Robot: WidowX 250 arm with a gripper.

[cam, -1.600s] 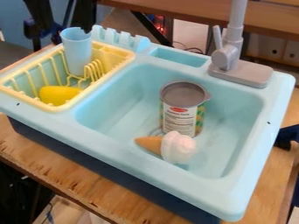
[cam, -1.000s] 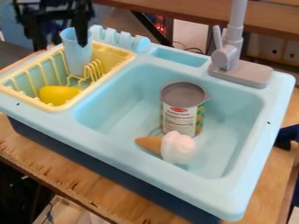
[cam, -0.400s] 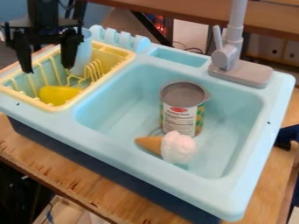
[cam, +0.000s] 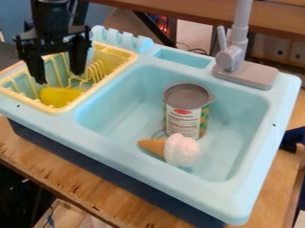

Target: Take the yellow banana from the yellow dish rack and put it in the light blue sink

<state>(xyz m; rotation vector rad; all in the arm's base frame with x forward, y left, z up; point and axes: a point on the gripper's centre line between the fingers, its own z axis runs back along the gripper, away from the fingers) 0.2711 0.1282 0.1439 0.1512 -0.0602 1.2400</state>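
My gripper (cam: 59,76) hangs over the yellow drying rack (cam: 67,107) at the upper left, its fingers apart with nothing between them. Just below the fingertips, a yellow object (cam: 58,96) lies in the front part of the rack. Behind the gripper stands a light blue cup (cam: 90,55), mostly hidden by it. In the sink basin, a can (cam: 183,121) with a grey lid stands upright. An ice cream cone (cam: 181,150) with a white top lies on its side in front of the can, its tip pointing left.
The light blue sink (cam: 156,177) has a raised rim around its basin. A grey faucet (cam: 233,60) rises at the back right. Blue scalloped holders (cam: 122,39) stand up along the back edge behind the rack. A wooden table (cam: 71,186) bears the sink.
The gripper has come in from the top left, moved down over the rack, and shifted slightly right and lower since the last earlier frame. The can, cone and yellow object have stayed put.
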